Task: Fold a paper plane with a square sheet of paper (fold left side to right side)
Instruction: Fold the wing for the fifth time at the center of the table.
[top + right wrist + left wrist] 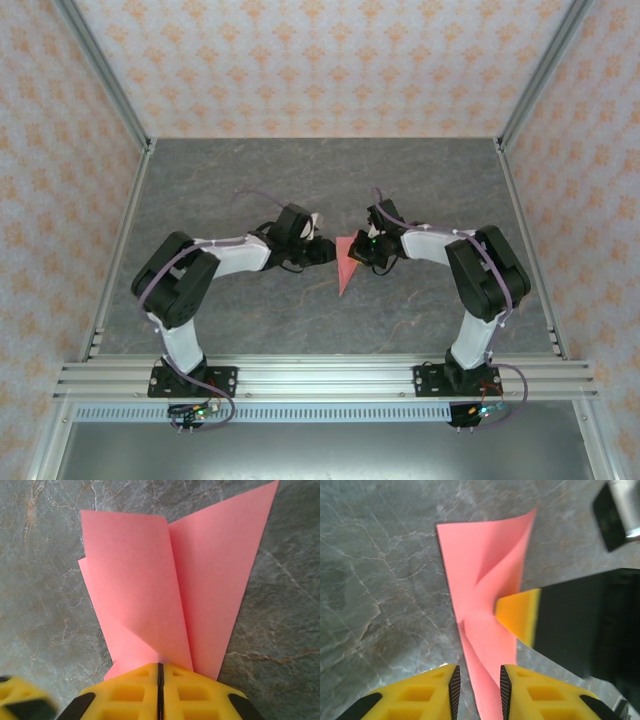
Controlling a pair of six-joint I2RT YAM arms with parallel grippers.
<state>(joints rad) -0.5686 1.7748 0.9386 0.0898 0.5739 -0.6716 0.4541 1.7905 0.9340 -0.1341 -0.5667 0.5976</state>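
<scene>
The paper plane (346, 268) is pink-red paper folded into a narrow pointed dart, lying on the grey table between my two grippers with its tip toward the arm bases. My right gripper (160, 672) is shut on one edge of the paper (150, 580), whose flaps fan out ahead of it. One of its yellow fingers (520, 615) rests on the paper in the left wrist view. My left gripper (480, 690) is open, and the paper (485, 570) lies beyond its fingertips. From above, the left gripper (325, 250) and right gripper (365, 250) face each other across the paper.
The grey marbled table (250, 190) is ringed by patterned walls and aluminium posts. An aluminium rail (320, 375) carrying both arm bases runs along the near edge.
</scene>
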